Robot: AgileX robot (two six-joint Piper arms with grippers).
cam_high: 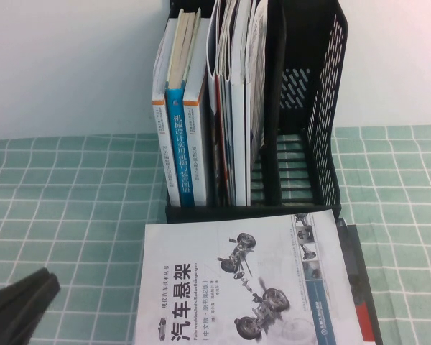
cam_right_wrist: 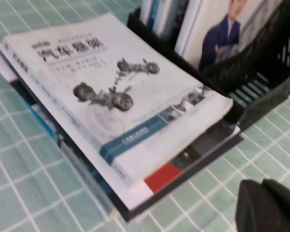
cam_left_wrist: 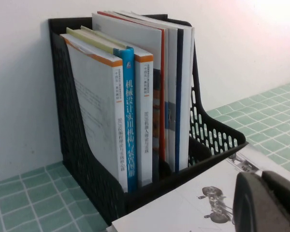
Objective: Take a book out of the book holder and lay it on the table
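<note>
Book [cam_right_wrist: 111, 92] flat, apart from empty, shut R hand [cam_right_wrist: 266, 208]

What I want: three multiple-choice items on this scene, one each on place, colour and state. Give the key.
1. The book lies: A in a slot; B flat on a stack of books before the book holder; C in a gripper.
2. Spine between the orange-banded books: A blue; B red; C black.
3. The right gripper is: A open; B shut on the book; C shut, empty.
B: its cover faces up outside the book holder. A: the blue spine shows. C: it is closed, off the book; the left gripper sits near left.
</note>
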